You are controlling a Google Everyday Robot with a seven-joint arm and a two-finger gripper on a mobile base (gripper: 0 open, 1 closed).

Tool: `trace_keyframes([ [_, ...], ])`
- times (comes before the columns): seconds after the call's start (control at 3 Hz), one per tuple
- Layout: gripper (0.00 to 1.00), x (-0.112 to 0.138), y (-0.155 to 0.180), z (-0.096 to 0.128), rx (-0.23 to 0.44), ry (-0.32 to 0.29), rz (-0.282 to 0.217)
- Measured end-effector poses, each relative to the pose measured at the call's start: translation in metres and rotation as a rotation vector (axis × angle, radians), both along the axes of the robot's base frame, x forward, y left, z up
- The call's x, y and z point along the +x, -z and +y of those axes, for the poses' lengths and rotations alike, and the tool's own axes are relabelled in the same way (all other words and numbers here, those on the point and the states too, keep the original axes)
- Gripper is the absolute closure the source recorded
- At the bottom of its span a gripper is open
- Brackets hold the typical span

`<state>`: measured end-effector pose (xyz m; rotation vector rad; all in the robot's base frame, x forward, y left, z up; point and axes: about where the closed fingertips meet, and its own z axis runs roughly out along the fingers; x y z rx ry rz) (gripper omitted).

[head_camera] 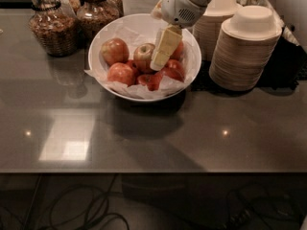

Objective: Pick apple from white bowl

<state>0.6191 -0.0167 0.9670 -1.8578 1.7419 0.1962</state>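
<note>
A dark, glossy grey tabletop (153,138) fills the foreground. On it stands the wide, shallow white bowl (91,56), lined with crinkled white paper (136,89) and holding several apples. The palest apple (143,56), red with a yellow-green patch, lies near the bowl's middle among redder apples (120,74). The robot's cream-coloured gripper (160,56) angles down from the upper right, just beside that apple; it is spread wide open. Stacked cream disposable bowls (244,51) and glass jars (53,28) stand behind.
</note>
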Motion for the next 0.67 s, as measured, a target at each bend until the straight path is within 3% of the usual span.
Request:
trace_keyframes([
  [0.67,0.13,0.013,0.025,0.013,-0.023,0.005,0.009],
])
